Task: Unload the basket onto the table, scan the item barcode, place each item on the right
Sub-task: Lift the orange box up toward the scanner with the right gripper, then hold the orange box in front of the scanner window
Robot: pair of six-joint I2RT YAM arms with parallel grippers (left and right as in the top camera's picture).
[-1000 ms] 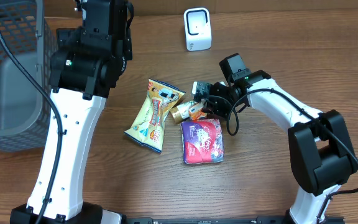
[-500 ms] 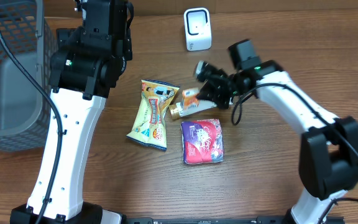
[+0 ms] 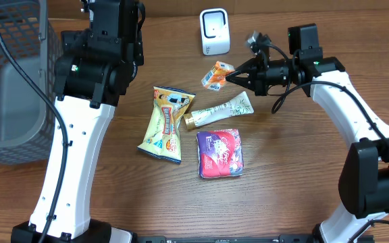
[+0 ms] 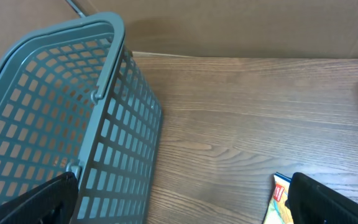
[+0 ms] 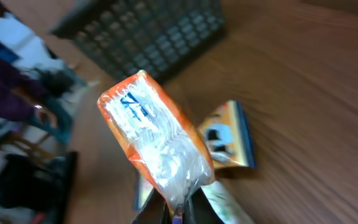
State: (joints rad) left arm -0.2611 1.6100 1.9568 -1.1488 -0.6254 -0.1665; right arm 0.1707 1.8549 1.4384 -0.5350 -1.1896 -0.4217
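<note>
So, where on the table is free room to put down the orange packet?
Bare table lies in front of the purple pouch, and between pouch and right arm. Crowded in the middle: yellow bag, tube and pouch lie close together.

Matt wood-grain table (image 3: 282, 175); grey plastic mesh basket (image 4: 104, 155); glossy crinkled film on orange packet (image 5: 160, 143); smooth white plastic scanner (image 3: 215, 32).

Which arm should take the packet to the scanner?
Right. The right gripper is shut on the packet, close to the scanner. The left gripper is open, empty, over by the basket.
</note>
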